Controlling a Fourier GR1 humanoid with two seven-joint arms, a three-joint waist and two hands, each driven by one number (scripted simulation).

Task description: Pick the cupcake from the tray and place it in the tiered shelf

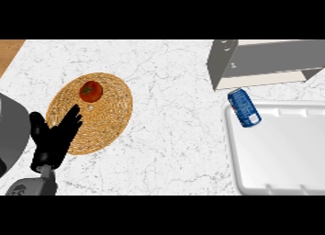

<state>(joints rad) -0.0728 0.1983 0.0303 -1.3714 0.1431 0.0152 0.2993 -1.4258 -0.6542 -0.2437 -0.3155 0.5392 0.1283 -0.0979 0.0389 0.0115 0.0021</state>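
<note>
Lower left: my left hand point(51, 143) rested open and empty. No cupcake showed on the tray point(287, 151), only the can point(244, 107).

You will find no word, number or brand here that you can read. The blue can point(244, 107), lying on its side at a corner of the white tray point(287, 147), carries pale markings on its wall, but they are too small for you to make out as letters or figures. The tray itself, the grey tiered shelf point(280, 57) and the woven mat point(108, 126) show you plain surfaces only.
</note>
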